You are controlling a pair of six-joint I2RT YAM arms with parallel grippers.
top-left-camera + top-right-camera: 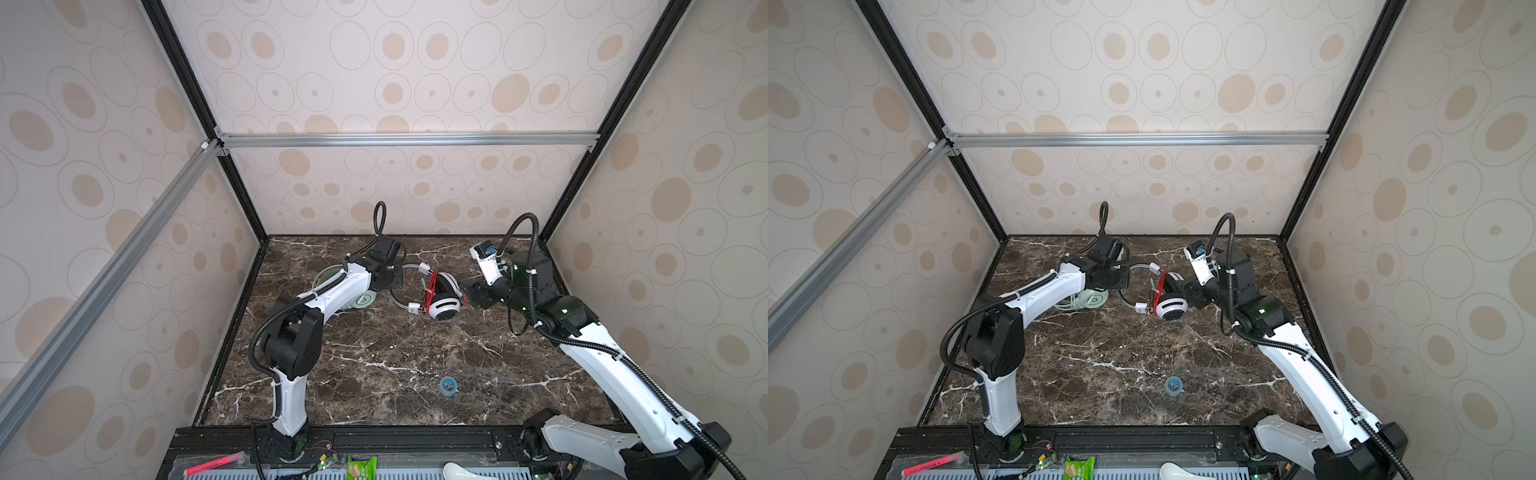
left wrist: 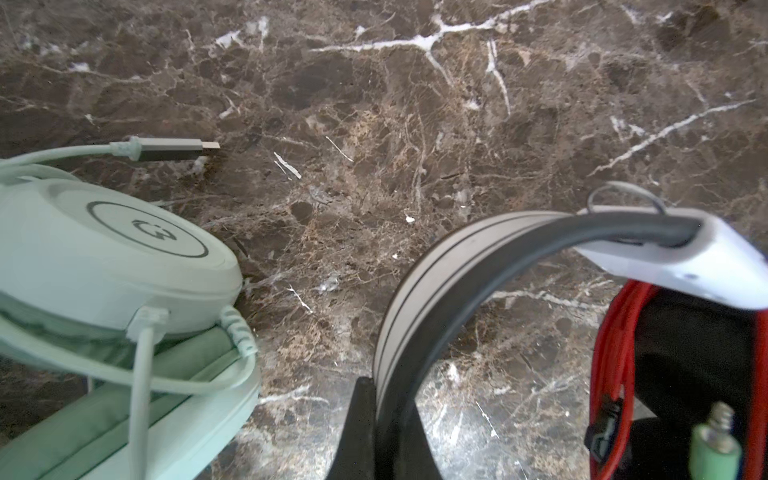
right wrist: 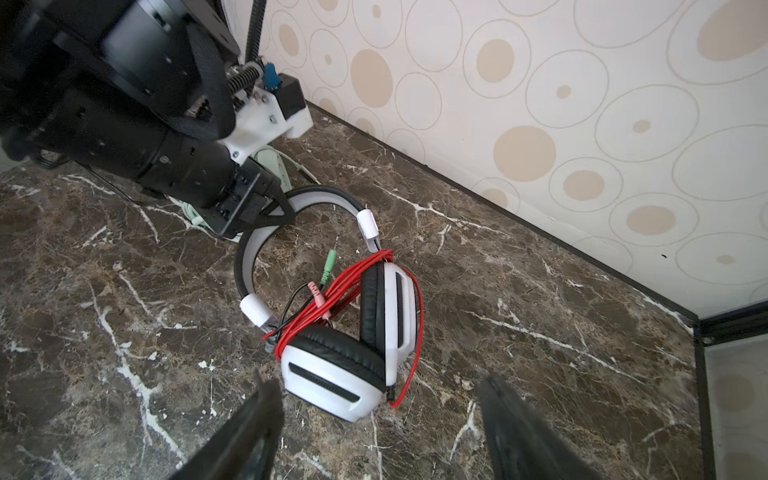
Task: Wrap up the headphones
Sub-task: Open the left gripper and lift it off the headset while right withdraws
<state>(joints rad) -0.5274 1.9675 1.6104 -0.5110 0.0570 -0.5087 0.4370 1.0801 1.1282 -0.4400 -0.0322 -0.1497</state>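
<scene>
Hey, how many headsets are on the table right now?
2. The white-and-black headset lies toward the back, in the middle; the mint green headset lies to its left, partly hidden under the left arm. No others show.

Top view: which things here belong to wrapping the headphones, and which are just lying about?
Job: white headset with red cord, headband gripped by the left fingers; mint headset with mint cord.
Lying about: blue round thing on the table; pink marker and green packet at the near edge.
</scene>
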